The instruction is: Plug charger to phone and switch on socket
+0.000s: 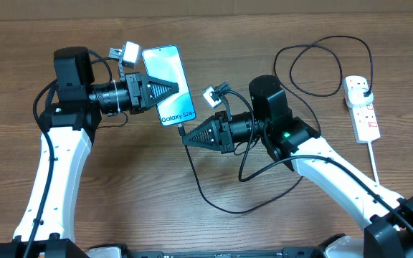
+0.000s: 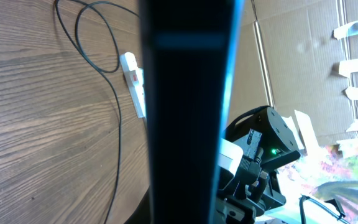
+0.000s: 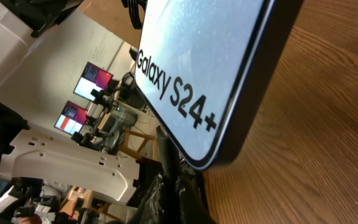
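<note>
From overhead, the left gripper (image 1: 171, 89) was clamped across the phone (image 1: 165, 64). This looked meant to steady it with its lower end turned toward the other arm. The right gripper (image 1: 189, 138) was closed on the connector end of the charger (image 1: 201, 192), with its tip just beside the phone's bottom edge, apparently lined up for plugging. Whether the tip already sat in the port was too small to tell.

The cable looped over the worktop (image 1: 120, 208), passed beneath the right arm (image 1: 314, 154) and coiled toward the socket (image 1: 365, 115). The socket lay well apart at the right, with its white cord (image 1: 376, 161) trailing toward the near edge (the red-marked switches showed, but not which way they stood).

In the left wrist view, the phone stood edge-on as a dark bar down the middle. It hid that gripper's own fingers and much of the scene behind. The socket and a stretch of cable lay small on the wood beyond, and the right arm was partly cut off at the lower right.

In the right wrist view, the tilted screen reading "Galaxy S24+" filled the upper frame, with 1 rounded corner lowest. The dark shapes beneath it were presumably the fingers and the connector, but they merged together. Neither the port, the tip, nor any contact between the phone and the worktop could be made out.
</note>
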`<action>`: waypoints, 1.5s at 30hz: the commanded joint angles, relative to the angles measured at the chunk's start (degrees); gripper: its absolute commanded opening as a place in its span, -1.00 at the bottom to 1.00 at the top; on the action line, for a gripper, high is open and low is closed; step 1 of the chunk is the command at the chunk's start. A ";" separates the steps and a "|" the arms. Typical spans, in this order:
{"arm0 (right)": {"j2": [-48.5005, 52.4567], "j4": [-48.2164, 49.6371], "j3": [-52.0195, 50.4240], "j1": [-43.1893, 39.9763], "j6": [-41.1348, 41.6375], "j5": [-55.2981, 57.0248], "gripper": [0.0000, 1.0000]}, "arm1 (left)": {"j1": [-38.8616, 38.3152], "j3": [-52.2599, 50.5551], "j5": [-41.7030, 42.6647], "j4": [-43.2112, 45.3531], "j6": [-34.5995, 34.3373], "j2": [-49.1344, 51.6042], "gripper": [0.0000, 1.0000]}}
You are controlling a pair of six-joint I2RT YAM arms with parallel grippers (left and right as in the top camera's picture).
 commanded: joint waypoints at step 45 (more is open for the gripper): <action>-0.37 5.53 0.07 -0.26 4.96 3.41 -0.92 | -1.77 0.55 5.88 0.59 11.93 -0.31 -0.92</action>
